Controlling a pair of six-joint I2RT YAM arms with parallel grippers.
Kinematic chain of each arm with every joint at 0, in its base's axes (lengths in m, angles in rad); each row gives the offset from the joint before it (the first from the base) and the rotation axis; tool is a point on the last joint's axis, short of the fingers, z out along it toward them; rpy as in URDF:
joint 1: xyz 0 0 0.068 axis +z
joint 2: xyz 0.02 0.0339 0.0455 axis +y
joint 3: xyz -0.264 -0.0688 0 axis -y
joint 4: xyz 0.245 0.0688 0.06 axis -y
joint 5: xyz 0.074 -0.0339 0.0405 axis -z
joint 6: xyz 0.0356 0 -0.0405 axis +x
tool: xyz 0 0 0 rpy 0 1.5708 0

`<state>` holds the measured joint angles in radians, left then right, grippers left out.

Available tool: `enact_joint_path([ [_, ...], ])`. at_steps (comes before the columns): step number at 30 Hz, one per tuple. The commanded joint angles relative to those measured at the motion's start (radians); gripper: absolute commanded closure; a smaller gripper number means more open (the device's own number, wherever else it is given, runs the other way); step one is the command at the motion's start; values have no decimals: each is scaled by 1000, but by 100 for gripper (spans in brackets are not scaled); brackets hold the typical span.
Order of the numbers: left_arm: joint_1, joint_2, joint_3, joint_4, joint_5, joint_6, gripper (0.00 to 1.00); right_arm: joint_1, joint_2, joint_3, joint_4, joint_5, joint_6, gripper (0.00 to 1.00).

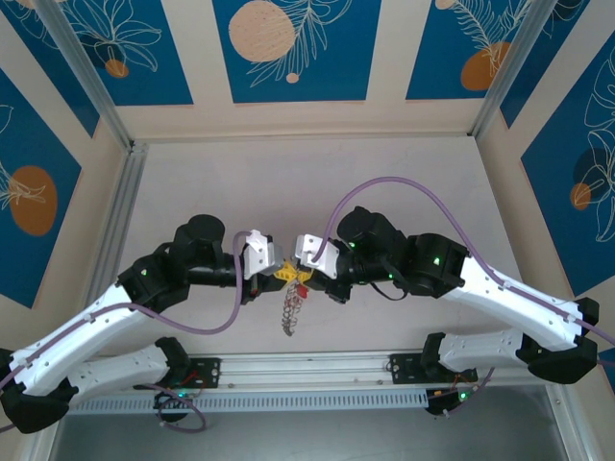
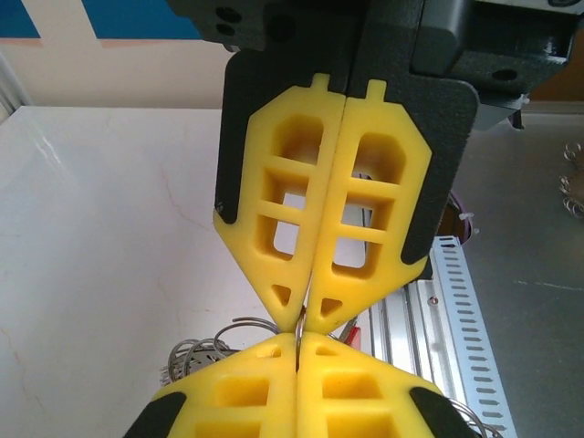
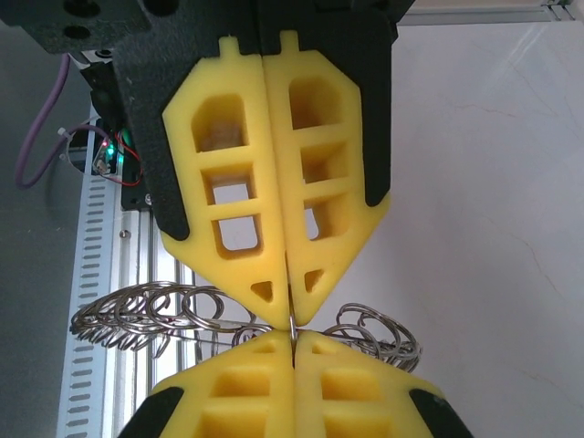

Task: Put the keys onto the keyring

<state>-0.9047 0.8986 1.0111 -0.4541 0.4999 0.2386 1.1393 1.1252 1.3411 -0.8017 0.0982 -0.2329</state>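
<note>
Pale, faintly veined tabletop (image 1: pixel 307 182) beneath and beyond the left gripper (image 1: pixel 282 272) and the right gripper (image 1: pixel 306 274), under soft, even light. Far ahead of both, cream back wall (image 1: pixel 389 48) with deep blue panels (image 1: pixel 288 48), white leaf outlines and peach discs. Left side wall (image 1: pixel 38 192) out past the left gripper and right side wall (image 1: pixel 577 182) out past the right one, in the same blue and cream. Bare aluminium posts (image 1: pixel 86 72) in the far corners. Behind the grippers, silvery rail (image 1: pixel 317 370) and slotted strip (image 1: pixel 288 403) along the near edge, then plain grey surface (image 2: pixel 538 274).
</note>
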Motion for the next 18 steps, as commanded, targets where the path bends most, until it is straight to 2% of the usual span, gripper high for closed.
enact_joint_path([
  [1,-13,-5,2,16,9,2,100,11,-18,10,72,-52,-9,100],
  [6,-17,-32,-24,71,13,-18,100,9,-35,-24,106,-49,4,100],
  [11,-17,-87,-58,150,10,-55,100,-20,-59,-77,136,-87,40,83],
  [18,-17,-119,-96,243,63,-103,100,-63,-104,-162,210,-157,99,82],
])
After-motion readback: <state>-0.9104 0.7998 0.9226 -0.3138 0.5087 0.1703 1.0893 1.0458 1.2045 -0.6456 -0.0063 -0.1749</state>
